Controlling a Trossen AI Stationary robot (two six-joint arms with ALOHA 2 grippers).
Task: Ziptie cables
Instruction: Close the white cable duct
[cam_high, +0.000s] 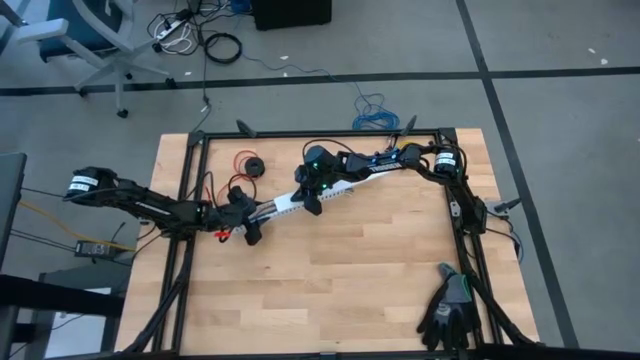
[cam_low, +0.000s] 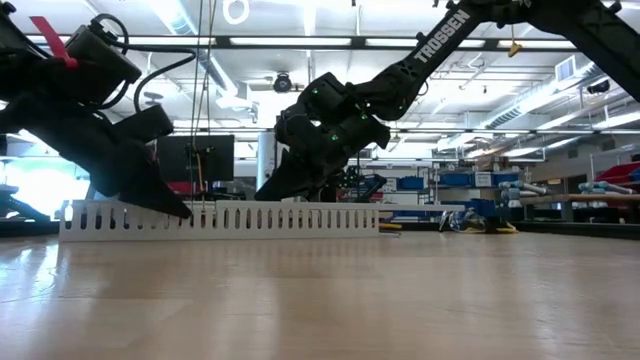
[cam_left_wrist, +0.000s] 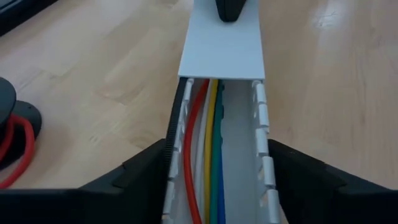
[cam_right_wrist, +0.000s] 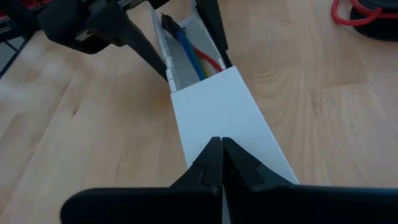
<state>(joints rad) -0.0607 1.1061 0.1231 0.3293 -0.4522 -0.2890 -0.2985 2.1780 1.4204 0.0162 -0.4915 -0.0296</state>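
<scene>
**Cables lie in the slotted channel, a tool at each end**

The cables (cam_left_wrist: 208, 168) lie lengthwise inside the white slotted channel (cam_high: 300, 199), which rests diagonally across the wooden worktop (cam_high: 340, 270). In the left wrist view, red, yellow, green and blue strands run side by side down the open trough, and a dark toothed strip (cam_left_wrist: 176, 124) follows one inner wall; whether this is the ziptie cannot be told. A flat white cover (cam_right_wrist: 227, 118) closes the farther stretch of the channel, leaving the near stretch open with the wires exposed.

The left tool (cam_high: 248, 215) sits at the open end of the channel, its fingers (cam_left_wrist: 134, 174) spread apart and standing either side of the channel walls. The right tool (cam_high: 315, 192) sits on the covered part, its fingertips (cam_right_wrist: 211, 165) pressed together over the top of the white cover; nothing shows between them.

In the low view the channel stands along the worktop with its row of slots facing the camera, both arms coming down onto it.

Beside the left tool lies a black spool (cam_high: 251, 164) with red wire (cam_high: 243, 156) looped about it. A pair of dark gloves (cam_high: 447, 308) rests near the worktop's front right corner, well apart from the channel.
</scene>
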